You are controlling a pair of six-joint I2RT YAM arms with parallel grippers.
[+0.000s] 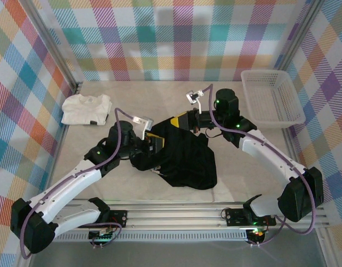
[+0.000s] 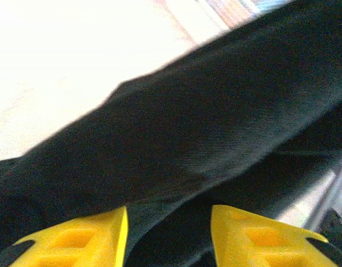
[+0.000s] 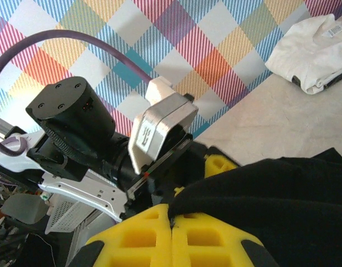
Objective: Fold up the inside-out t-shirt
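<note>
Where the tabletop (image 1: 243, 172) lies bare, you see a pale, stone-coloured matte sheet. It is boxed on three sides by walls (image 1: 159, 39) of bright plaid in pink, teal, orange and blue, with metal posts (image 1: 54, 50) rising at the far corners. A slotted metal rail (image 1: 176, 216) runs along the near edge, and both arms are bolted to it.

The t-shirt (image 1: 187, 158) is a black, bunched heap in the middle of the tabletop, somewhat nearer the near edge than the far one, and clear of every edge.

Your left gripper (image 1: 155, 142) sits at the heap's left side. In its wrist view the yellow fingers (image 2: 76, 239) stand apart, and black cloth stretches across just beyond them and down into the gap. You cannot tell whether either finger touches the cloth.

Your right gripper (image 1: 181, 121) is at the heap's far side. Its yellow fingers are pressed together, with a fold of the black cloth pinched at their seam.

A white shirt (image 1: 86, 108) lies folded near the far left corner, well apart from the black one. A white plastic basket (image 1: 271, 97) sits in the far right corner, against the right wall.
</note>
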